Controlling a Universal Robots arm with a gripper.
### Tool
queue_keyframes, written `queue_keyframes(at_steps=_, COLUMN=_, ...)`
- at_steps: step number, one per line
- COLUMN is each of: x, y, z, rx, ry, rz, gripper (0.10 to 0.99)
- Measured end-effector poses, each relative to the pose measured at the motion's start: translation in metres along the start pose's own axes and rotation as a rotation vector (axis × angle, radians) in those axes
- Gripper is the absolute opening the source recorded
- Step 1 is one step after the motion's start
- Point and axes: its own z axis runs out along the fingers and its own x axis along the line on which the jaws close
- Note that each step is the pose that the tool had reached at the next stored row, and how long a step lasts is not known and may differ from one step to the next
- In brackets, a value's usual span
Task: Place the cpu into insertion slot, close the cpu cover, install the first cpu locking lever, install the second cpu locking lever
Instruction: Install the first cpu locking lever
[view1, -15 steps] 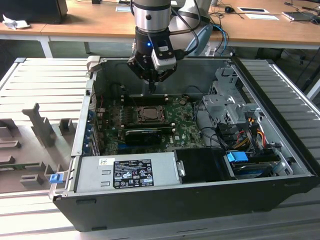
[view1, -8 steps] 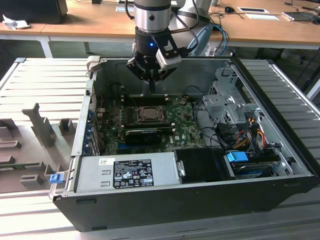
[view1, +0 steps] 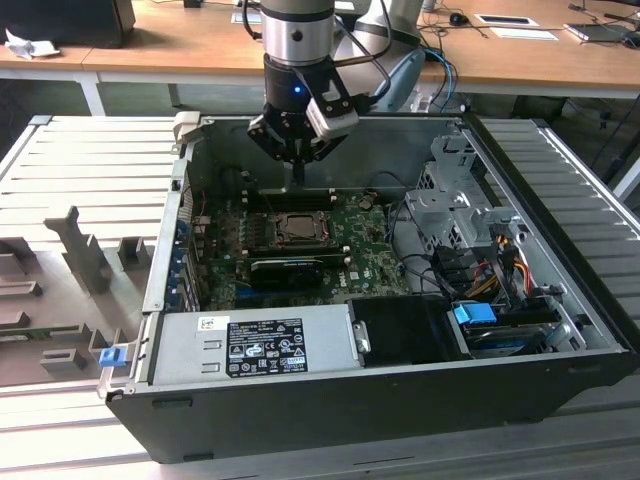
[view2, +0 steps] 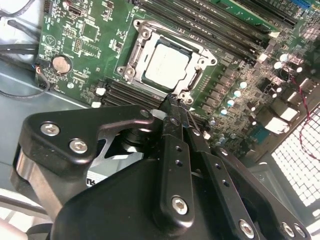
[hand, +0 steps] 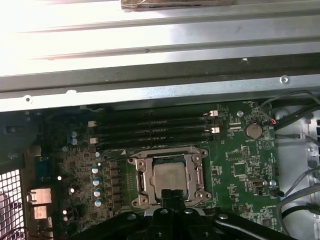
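Observation:
The cpu (view2: 167, 64) lies flat in the insertion slot (view2: 129, 71) on the green board, pale face up. The cpu cover (hand: 141, 176), a silvery frame, lies down around it, and the chip's face shows through its window. In the exterior view the cpu (view1: 297, 229) sits mid-board inside the open computer case. My gripper (view2: 175, 101) is shut with nothing between its black fingers. Its tips hover just over the socket's edge in both wrist views, the gripper (hand: 172, 193) close to the frame. In the exterior view the gripper (view1: 298, 182) hangs just behind the socket.
Black memory slots (hand: 150, 131) run beside the socket. A long black card bar (view1: 285, 268) lies in front of it. A grey power-supply box (view1: 255, 345) fills the case's front, with cables (view1: 480, 270) and a drive cage (view1: 450, 200) at the exterior view's right. Case walls surround the board.

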Motion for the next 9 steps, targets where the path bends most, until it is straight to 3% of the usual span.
queue_keyframes(at_steps=9, x=0.0029, y=-0.0003, z=0.0008, rx=0.0, ry=0.0001, rz=-0.005, gripper=0.106)
